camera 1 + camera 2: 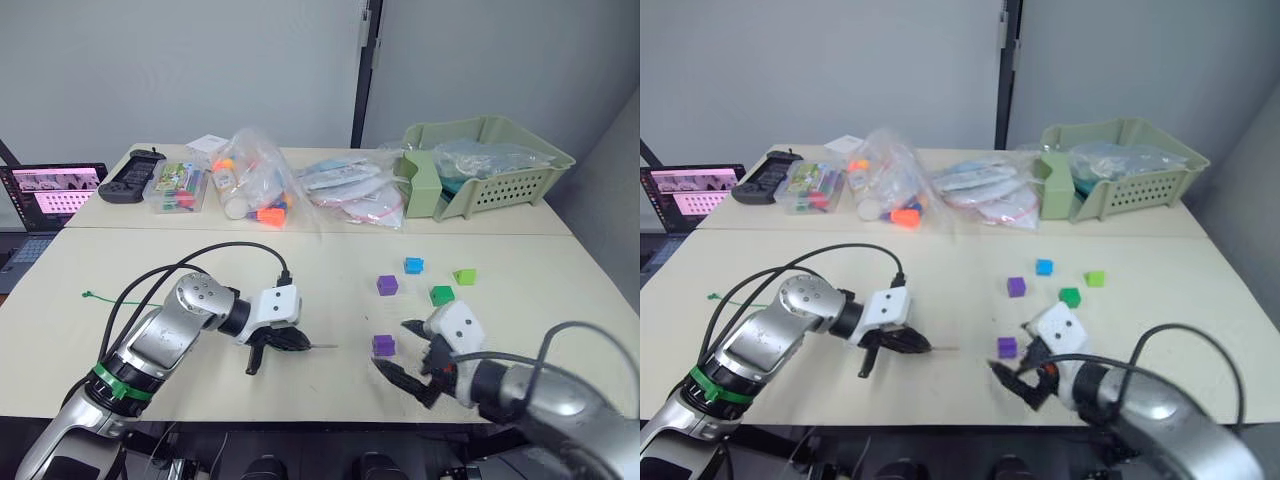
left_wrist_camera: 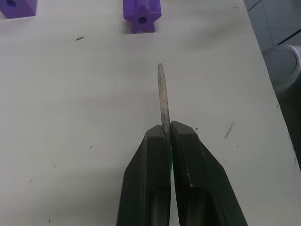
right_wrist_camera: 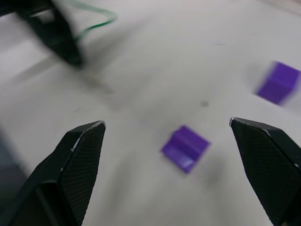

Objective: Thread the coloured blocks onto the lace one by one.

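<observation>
Pinching the lace's (image 2: 162,96) pale tip between clenched fingers, left gripper (image 1: 290,342) aimed toward a purple block (image 1: 383,345) on the table (image 1: 330,265) — right gripper (image 1: 408,358) spread wide just beside it. Closer, from the right wrist: same block (image 3: 185,148) lying between parted fingers (image 3: 77,162), untouched.

I count five coloured blocks on my table: two purple ones, the near one (image 1: 383,346) and the far one (image 1: 387,285), then one blue (image 1: 414,265), one dark green (image 1: 441,295) and one lime green (image 1: 464,276). There's one lace, its stiff pale tip (image 2: 162,96) in front of me and its far end (image 1: 88,295) out to my left. At the back I make out one green basket (image 1: 500,165), one laptop (image 1: 50,195) and one black controller (image 1: 132,175).
</observation>
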